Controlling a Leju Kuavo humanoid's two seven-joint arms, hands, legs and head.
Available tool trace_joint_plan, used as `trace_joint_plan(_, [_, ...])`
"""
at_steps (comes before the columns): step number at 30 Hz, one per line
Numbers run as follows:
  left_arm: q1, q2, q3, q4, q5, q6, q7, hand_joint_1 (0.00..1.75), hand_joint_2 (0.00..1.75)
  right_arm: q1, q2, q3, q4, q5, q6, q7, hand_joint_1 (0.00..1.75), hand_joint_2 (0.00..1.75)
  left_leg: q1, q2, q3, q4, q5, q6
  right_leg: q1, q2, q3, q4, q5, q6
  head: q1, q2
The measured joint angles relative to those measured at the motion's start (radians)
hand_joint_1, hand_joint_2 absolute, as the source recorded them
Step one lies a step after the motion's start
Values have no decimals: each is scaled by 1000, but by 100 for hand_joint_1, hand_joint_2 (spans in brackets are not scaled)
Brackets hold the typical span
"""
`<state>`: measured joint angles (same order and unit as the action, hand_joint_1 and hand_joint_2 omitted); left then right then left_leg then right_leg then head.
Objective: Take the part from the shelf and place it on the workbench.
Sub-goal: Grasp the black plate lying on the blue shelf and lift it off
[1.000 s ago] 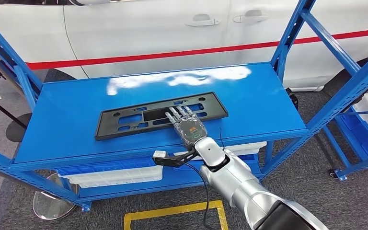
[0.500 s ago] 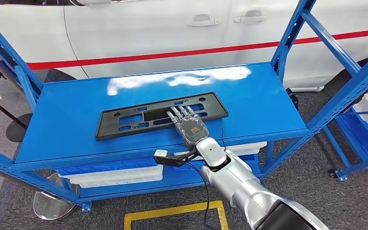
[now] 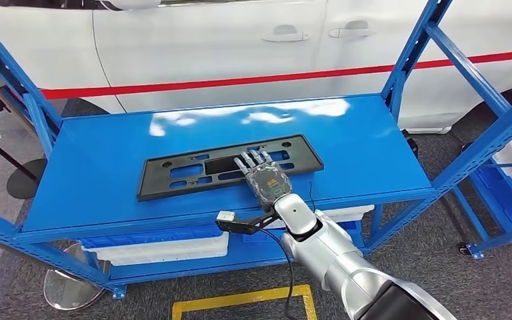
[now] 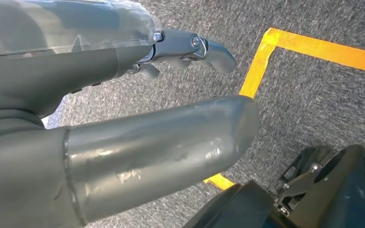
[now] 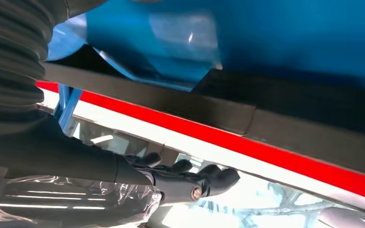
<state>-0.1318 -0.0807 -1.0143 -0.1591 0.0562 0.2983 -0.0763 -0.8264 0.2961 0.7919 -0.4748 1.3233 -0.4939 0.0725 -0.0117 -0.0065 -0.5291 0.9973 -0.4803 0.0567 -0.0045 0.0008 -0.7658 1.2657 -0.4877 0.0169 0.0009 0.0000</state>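
The right hand (image 3: 265, 179) lies flat, palm down, with its fingers stretched forward and a little apart over the near long edge of the black plastic part (image 3: 230, 166), a long license-plate-style bracket with cut-out slots. The fingertips (image 3: 253, 159) reach onto the frame toward its right half; nothing is pinched or wrapped, so the hand holds nothing yet. In the right wrist view the dark fingers (image 5: 204, 178) sit straight and close above the part's thin edge (image 5: 171, 102), though whether they truly press on it I cannot tell.

The part lies flat on the top surface of the blue metal shelf (image 3: 373, 147), roughly centred, its length running across the shelf. Behind the shelf stands a white car (image 3: 207, 40) with a red barrier belt stretched in front of it.

The left hand (image 4: 123, 109) hangs low beside the body over grey carpet (image 4: 313, 95) marked with yellow tape (image 4: 313, 45); its thumb and fingers look loosely extended and hold nothing.

By my judgement this is the reach-and-grasp step, with the pick itself not yet made. Because the part is thin and flush with the shelf, the next move likely calls for dragging it toward the front edge, or getting the thumb under the near rim, before closing and lifting.
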Motion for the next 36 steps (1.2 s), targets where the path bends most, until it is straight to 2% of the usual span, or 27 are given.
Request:
trace_joint_plan(2, [1,-1,0,0,-2,0,1,0,0,0,-2,0,1,0,0,0,0,175,0,0,28,0,-18,-7,3,0,46,-135,90,-12,0,0])
trace_joint_plan(3, [1,-2,0,0,-3,0,2,0,0,0,-3,0,2,0,0,0,0,175,1,0,38,-1,-25,-12,7,0,68,-200,117,-19,-1,0])
trace_joint_plan(4, [0,-3,0,0,-5,1,4,0,0,0,-4,0,2,0,1,0,0,175,1,0,43,-3,-31,-19,11,0,83,-241,133,-27,-2,0])
trace_joint_plan(6, [0,-5,0,0,-8,4,8,0,0,-3,-5,0,1,0,1,0,0,175,3,0,51,-2,-33,-33,17,3,96,-266,124,-40,-5,0])
trace_joint_plan(8, [0,-5,0,0,-10,6,12,0,0,-5,-5,0,-1,0,1,0,0,175,5,1,44,31,-23,-46,13,5,120,-280,117,-52,-5,0])
trace_joint_plan(10, [-2,-5,0,0,-11,7,12,0,0,-4,-5,0,-1,0,2,0,0,175,9,1,-7,126,-26,-57,6,3,148,-293,106,-60,-7,0])
trace_joint_plan(11, [-2,-5,0,0,-11,9,11,0,0,-3,-5,0,-1,0,3,0,6,175,12,1,-45,185,-44,-63,6,3,158,-296,98,-62,-8,0])
trace_joint_plan(13, [0,-5,0,0,-12,17,15,0,0,4,-5,0,-1,-1,8,-1,93,175,21,2,-116,270,-98,-75,3,4,174,-296,81,-62,-9,0])
trace_joint_plan(14, [1,-5,0,0,-13,20,23,0,0,8,-5,0,0,-3,15,-2,137,175,26,2,-135,275,-106,-81,2,5,184,-294,72,-60,-9,0])
trace_joint_plan(15, [2,-5,0,0,-15,23,33,0,0,11,-5,0,1,-7,25,-4,175,175,31,2,-141,256,-92,-87,-1,6,193,-292,64,-56,-9,0])
trace_joint_plan(17, [3,-4,-1,0,-17,25,47,0,0,14,-4,0,3,-19,50,-10,175,175,40,4,-114,134,2,-99,-7,8,211,-283,43,-46,-9,0])
trace_joint_plan(18, [3,-4,-1,0,-17,26,47,0,0,15,-4,0,4,-26,61,-14,175,175,41,4,-101,79,36,-102,-9,9,217,-277,34,-39,-10,0])
trace_joint_plan(19, [2,-4,-1,0,-17,26,45,0,0,15,-4,0,5,-33,70,-16,175,175,40,6,-92,36,59,-98,-9,9,218,-272,27,-32,-11,0])
trace_joint_plan(20, [2,-4,-1,0,-17,27,43,0,0,15,-4,0,6,-40,75,-19,175,175,37,7,-91,21,66,-90,-9,9,216,-268,22,-25,-13,0])
trace_joint_plan(22, [4,-4,-2,0,-17,31,42,0,0,15,-5,0,7,-52,78,-23,175,175,32,7,-93,24,66,-67,-6,9,215,-269,18,-15,-13,0])
trace_joint_plan(23, [5,-4,-2,0,-17,33,42,0,0,14,-5,0,7,-58,78,-24,175,175,32,7,-89,21,73,-61,-7,9,220,-272,16,-12,-12,0])
trace_joint_plan(25, [3,-4,-2,0,-17,39,42,0,0,11,-6,0,6,-65,76,-25,175,175,33,6,-81,10,77,-58,-6,8,228,-281,19,-20,-10,0])
trace_joint_plan(29, [-2,-4,-2,0,-18,48,47,0,0,7,-8,0,6,-71,67,-21,175,175,31,4,-74,6,73,-53,-6,6,239,-293,14,-58,-8,0])
trace_joint_plan(31, [-3,-4,-2,0,-20,53,49,0,0,4,-9,0,6,-74,61,-16,175,175,28,4,-71,6,70,-49,-6,6,242,-294,12,-70,-8,0])
trace_joint_plan(34, [-6,-4,-2,0,-20,58,49,0,0,1,-10,0,6,-80,53,-14,175,175,23,4,-68,6,67,-44,-8,5,244,-295,11,-72,-8,0])
trace_joint_plan(36, [-7,-4,-2,0,-18,60,50,0,0,1,-10,0,6,-92,45,-20,175,175,22,4,-68,6,68,-43,-9,4,244,-296,13,-63,-8,0])
